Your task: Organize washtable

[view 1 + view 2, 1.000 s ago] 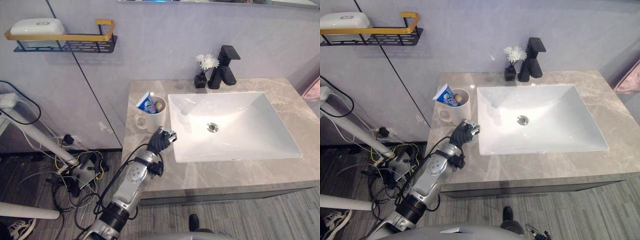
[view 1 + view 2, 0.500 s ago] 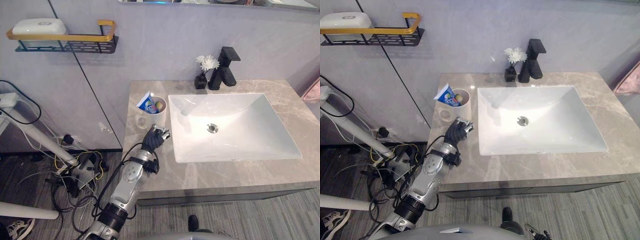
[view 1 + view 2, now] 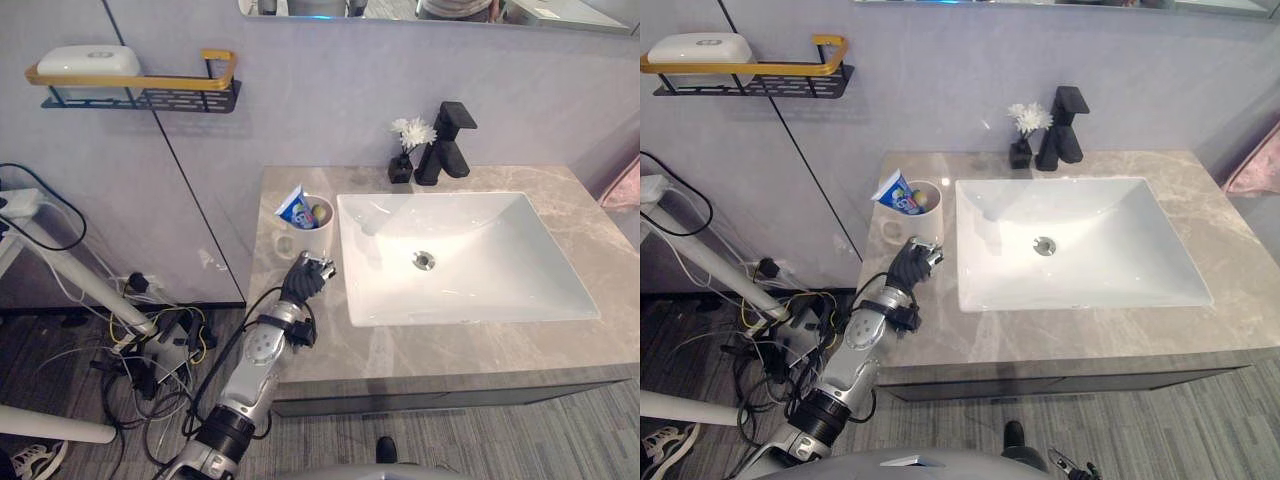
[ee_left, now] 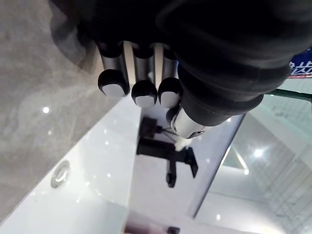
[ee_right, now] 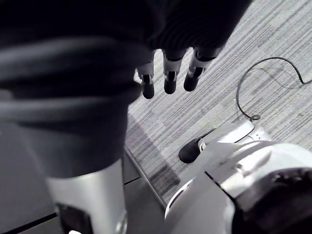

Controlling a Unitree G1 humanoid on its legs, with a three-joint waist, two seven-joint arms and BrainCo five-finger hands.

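Left hand [image 3: 303,278] near white mug [image 3: 319,236], blue tube [image 3: 296,210] inside

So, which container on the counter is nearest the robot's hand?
The white mug, just beyond the left hand; the black vase stands by the tap.

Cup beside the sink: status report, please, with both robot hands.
Left robot hand curled, empty, close in front of cup. Right robot hand open, down over floor. Cup upright, tube inside. Nothing in the way.
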